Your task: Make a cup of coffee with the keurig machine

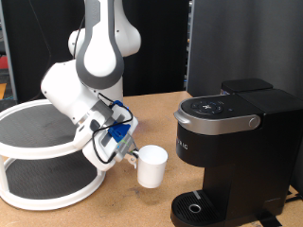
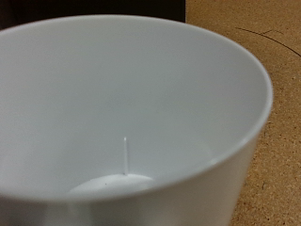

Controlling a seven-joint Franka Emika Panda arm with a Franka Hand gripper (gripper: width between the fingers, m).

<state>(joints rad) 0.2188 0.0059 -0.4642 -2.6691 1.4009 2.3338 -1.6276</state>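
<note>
The white cup (image 1: 151, 165) is upright just to the exterior view's left of the black keurig machine (image 1: 237, 142), held well above the wooden table. My gripper (image 1: 129, 151) reaches down from the left and is shut on the cup's handle side. The cup is in the air beside the machine's round drip tray (image 1: 196, 208), not on it. The machine's silver-rimmed lid (image 1: 220, 111) is closed. In the wrist view the cup's empty white inside (image 2: 122, 104) fills the picture; the fingers do not show there.
A white two-tier round shelf (image 1: 43, 151) stands at the exterior view's left, close behind the arm. A dark panel (image 1: 241, 43) rises behind the machine. Bare wooden tabletop (image 2: 277, 66) shows beside the cup.
</note>
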